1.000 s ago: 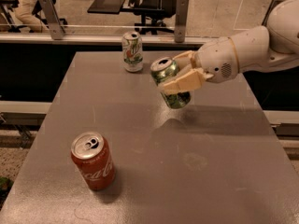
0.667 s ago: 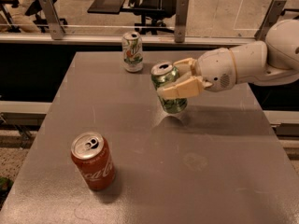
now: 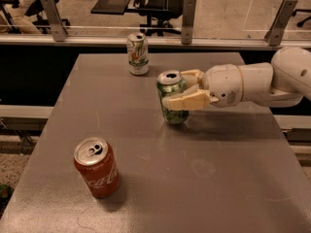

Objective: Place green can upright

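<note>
mottled green can [image 3: 175,114] upright, gripper [image 3: 174,89] clasping it

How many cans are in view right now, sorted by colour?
Green can: 1, upright, clamped in the gripper, mid-scene
White can: 1, at the far side
Red can: 1, near left
Total: 3 cans

Smooth cream plastic gripper [image 3: 178,89], mid-table, clasping the glossy aluminium green can [image 3: 168,87] on a matt, faintly smudged grey table [image 3: 146,144].
</note>
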Robot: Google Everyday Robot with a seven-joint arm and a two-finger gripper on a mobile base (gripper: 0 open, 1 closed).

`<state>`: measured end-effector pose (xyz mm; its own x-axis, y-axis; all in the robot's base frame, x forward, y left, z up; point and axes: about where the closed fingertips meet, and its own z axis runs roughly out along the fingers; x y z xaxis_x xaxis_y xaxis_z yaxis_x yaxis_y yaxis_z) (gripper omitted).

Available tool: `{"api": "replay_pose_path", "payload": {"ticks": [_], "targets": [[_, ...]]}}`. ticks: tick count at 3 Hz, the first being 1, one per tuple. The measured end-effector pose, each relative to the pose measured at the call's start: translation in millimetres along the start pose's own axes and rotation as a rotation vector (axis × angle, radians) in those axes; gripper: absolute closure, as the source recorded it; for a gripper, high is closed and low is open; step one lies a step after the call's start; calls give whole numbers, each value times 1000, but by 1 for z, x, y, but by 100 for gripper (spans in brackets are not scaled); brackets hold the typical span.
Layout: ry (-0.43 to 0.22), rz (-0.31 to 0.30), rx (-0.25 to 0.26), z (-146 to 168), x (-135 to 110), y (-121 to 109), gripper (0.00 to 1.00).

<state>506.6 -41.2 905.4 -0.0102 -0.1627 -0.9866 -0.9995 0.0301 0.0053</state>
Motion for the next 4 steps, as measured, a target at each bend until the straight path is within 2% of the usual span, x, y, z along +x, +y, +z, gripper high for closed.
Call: {"api": "replay_pose_path", "payload": {"ticks": [1, 2, 3, 4], "targets": [[-74, -13, -24, 4, 2, 2, 62], [-116, -24, -44, 7, 4, 4, 38], [-136, -36, -56, 10, 7, 7, 7], [-131, -43, -51, 11, 9, 10, 0]]}}
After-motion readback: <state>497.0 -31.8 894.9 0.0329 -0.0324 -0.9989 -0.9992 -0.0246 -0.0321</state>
